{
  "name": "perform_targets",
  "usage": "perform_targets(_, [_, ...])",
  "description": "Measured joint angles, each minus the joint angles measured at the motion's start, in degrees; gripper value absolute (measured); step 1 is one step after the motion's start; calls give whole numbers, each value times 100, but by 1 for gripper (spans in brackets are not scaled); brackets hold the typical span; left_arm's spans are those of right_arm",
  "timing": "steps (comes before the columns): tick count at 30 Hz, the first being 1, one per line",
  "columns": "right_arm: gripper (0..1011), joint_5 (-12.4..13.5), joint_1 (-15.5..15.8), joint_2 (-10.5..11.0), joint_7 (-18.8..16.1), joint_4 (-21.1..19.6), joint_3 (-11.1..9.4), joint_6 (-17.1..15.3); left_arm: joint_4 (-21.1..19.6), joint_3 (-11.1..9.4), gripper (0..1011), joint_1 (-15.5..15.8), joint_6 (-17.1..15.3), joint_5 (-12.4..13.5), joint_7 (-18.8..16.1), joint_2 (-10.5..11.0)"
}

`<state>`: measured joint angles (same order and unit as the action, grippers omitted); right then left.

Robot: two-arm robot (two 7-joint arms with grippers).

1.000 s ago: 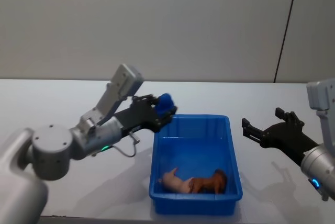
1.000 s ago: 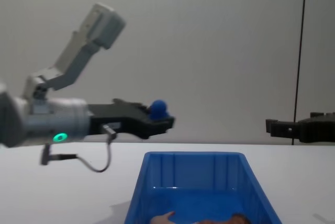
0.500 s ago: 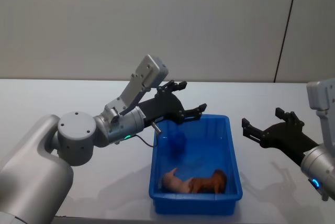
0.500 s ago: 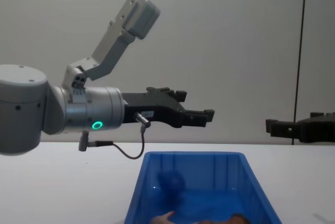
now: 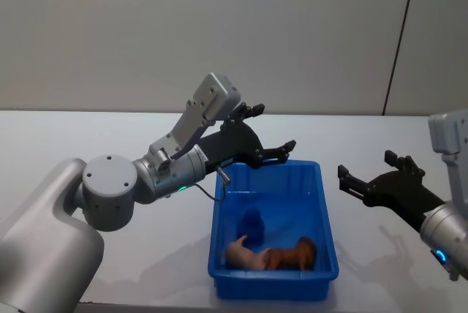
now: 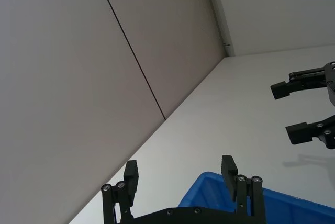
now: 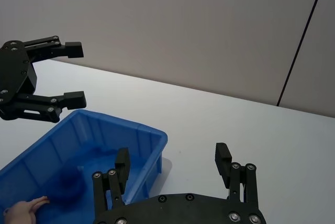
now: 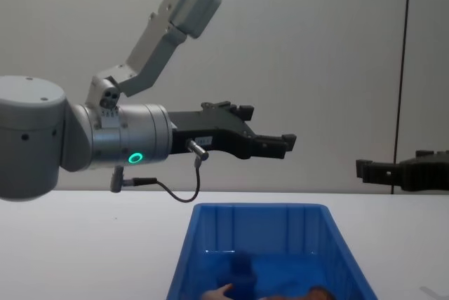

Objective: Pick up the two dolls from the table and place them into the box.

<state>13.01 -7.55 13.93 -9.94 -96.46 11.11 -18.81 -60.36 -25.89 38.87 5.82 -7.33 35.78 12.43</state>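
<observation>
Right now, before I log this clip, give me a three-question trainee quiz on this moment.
1. True or false: the left gripper hangs above the box with its jaws open.
2. Where is the blue doll? A. in the left jaws B. inside the box C. on the table
3. Fill in: the brown doll lies in the box at its ____ end, the one closest to the robot.

Key: 1 true; 2 B; 3 near
</observation>
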Motion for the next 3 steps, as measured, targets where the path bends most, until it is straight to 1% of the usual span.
perform_targets(3, [1001, 0, 0, 0, 0, 0, 0, 0, -67, -3, 1001, -29, -7, 0, -34, 16])
